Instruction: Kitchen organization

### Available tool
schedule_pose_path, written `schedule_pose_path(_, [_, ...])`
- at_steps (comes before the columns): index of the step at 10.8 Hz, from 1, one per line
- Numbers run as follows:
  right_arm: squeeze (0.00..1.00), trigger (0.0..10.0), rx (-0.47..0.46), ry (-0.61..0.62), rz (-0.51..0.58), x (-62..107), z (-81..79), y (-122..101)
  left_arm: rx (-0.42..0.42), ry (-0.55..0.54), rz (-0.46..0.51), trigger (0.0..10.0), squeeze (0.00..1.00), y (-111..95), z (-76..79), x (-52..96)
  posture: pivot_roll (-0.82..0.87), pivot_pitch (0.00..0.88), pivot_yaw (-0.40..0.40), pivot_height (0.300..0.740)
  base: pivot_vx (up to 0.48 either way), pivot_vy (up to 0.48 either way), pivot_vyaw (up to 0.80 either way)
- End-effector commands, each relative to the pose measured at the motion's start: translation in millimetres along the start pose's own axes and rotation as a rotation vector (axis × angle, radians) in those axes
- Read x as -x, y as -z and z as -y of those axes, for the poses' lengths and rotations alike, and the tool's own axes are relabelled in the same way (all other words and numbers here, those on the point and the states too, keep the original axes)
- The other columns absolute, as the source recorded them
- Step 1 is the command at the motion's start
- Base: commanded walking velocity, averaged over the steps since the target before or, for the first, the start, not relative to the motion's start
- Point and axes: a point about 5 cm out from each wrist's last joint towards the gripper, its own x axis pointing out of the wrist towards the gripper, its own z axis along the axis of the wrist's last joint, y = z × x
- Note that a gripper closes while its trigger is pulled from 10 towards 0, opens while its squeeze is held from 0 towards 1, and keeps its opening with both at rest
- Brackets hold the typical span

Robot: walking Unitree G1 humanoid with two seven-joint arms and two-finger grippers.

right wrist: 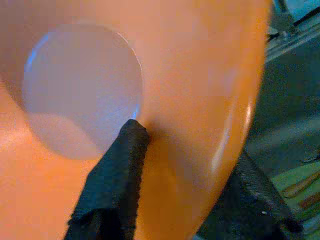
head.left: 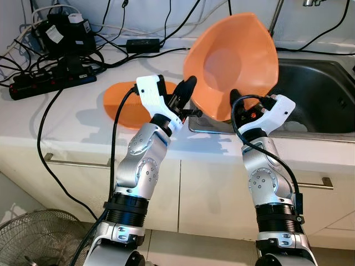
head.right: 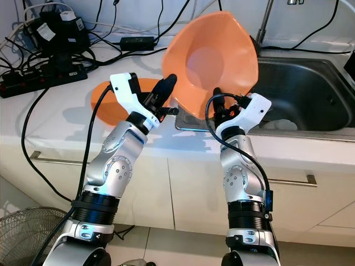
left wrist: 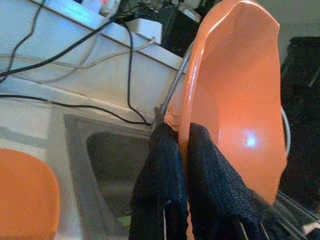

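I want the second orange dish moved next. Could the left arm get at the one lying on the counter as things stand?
Probably not yet: the left claw is shut on the rim of the tilted orange bowl. The orange dish lies just beside that arm.

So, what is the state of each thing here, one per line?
Orange bowl: lifted, tilted on edge above the sink's edge.
Left tool: shut on the bowl's rim.
Right tool: open around the bowl's wall.
Orange plate: flat on the counter.
Sink: no water visible.

Black power strip and tangled cables on counter; fan on floor.
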Motion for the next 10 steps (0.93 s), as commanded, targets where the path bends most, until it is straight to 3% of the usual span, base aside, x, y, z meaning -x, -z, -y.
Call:
schedule_pose_path(1, [0.0, 0.0, -0.012, 0.003, 0.008, -2.1, -2.0, -4.2, 0.006, 0.026, 0.028, 10.0, 0.0, -3.0, 9.8, -2.6, 0.06, 0.0, 0.053, 0.74, 0.0, 0.0, 0.0])
schedule_pose_path(5, [0.0, 0.0, -0.084, 0.016, 0.004, -1.9, 1.6, -4.3, -0.011, -0.016, 0.021, 10.0, 0.0, -1.3, 4.1, -2.4, 0.06, 0.0, 0.053, 0.74, 0.0, 0.0, 0.0])
schedule_pose_path(7, [0.0, 0.0, -0.108, 0.018, 0.001, -2.3, 2.6, -4.3, -0.069, -0.03, -0.015, 10.0, 0.0, 5.6, 1.5, -1.5, 0.06, 0.0, 0.052, 0.74, 0.0, 0.0, 0.0])
schedule_pose_path(8, [0.0, 0.0, -0.129, 0.019, -0.001, -2.7, 2.6, -4.1, -0.074, -0.025, -0.024, 10.0, 1.0, 7.6, 1.3, -1.1, 0.06, 0.0, 0.053, 0.74, 0.0, 0.0, 0.0])
schedule_pose_path(10, [0.0, 0.0, -0.152, 0.026, -0.001, -3.6, 3.5, -4.8, -0.095, -0.018, -0.04, 10.0, 1.0, 10.8, 1.3, -0.3, 0.06, 0.0, 0.054, 0.74, 0.0, 0.0, 0.0])
